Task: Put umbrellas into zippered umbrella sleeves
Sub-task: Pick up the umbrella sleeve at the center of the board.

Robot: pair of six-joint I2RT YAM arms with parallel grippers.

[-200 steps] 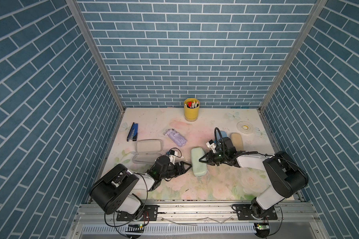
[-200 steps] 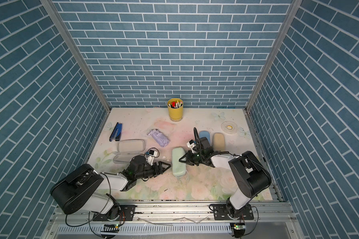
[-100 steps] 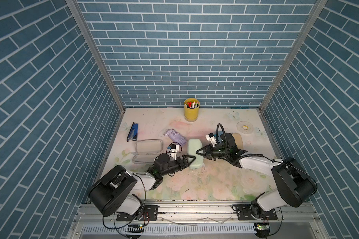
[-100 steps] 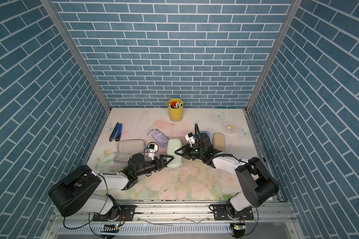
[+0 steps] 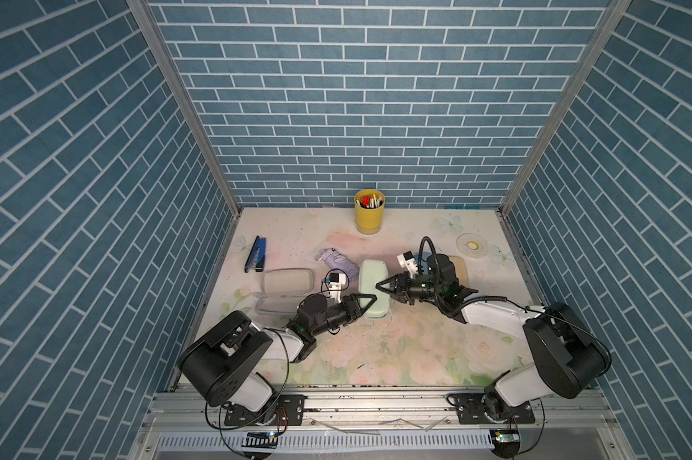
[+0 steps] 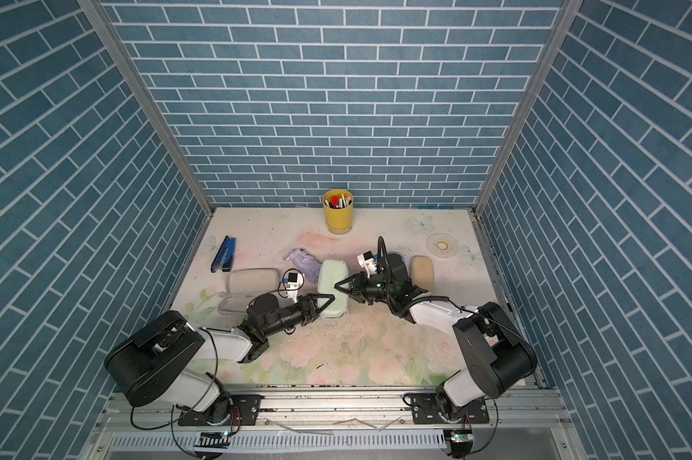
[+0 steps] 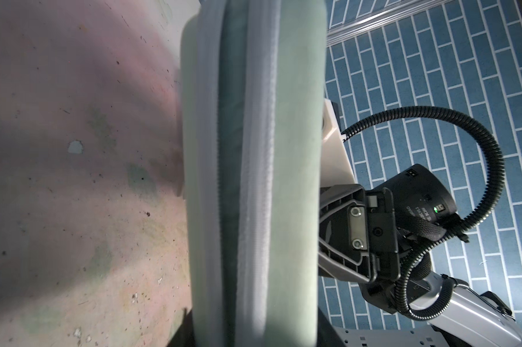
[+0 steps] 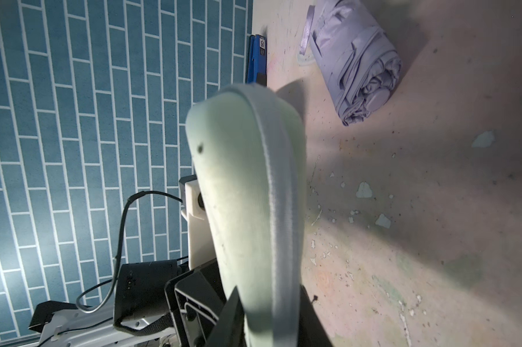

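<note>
A mint green sleeve (image 5: 372,278) (image 6: 330,280) is held up above mid-table beside a lilac umbrella (image 5: 338,261) (image 8: 355,69). My left gripper (image 5: 365,303) (image 7: 253,336) is shut on its near left corner, one finger on each face. My right gripper (image 5: 384,285) (image 8: 268,318) is shut on its right edge. In the left wrist view the sleeve's zip (image 7: 232,180) stands partly apart with dark green showing in the gap. An open sleeve, grey inside (image 5: 286,280), lies left. A tan sleeve (image 6: 422,271) and a light blue sleeve (image 6: 402,258) sit behind the right arm, the blue one mostly hidden.
A dark blue stapler (image 5: 256,255) lies at the left wall. A yellow pen cup (image 5: 369,213) stands at the back wall. A clear tape roll (image 5: 471,245) lies back right. Blue brick walls close in three sides.
The right gripper carried the mint green sleeve back and left, up beside the lilac umbrella. The left gripper followed and closed on its near corner.
</note>
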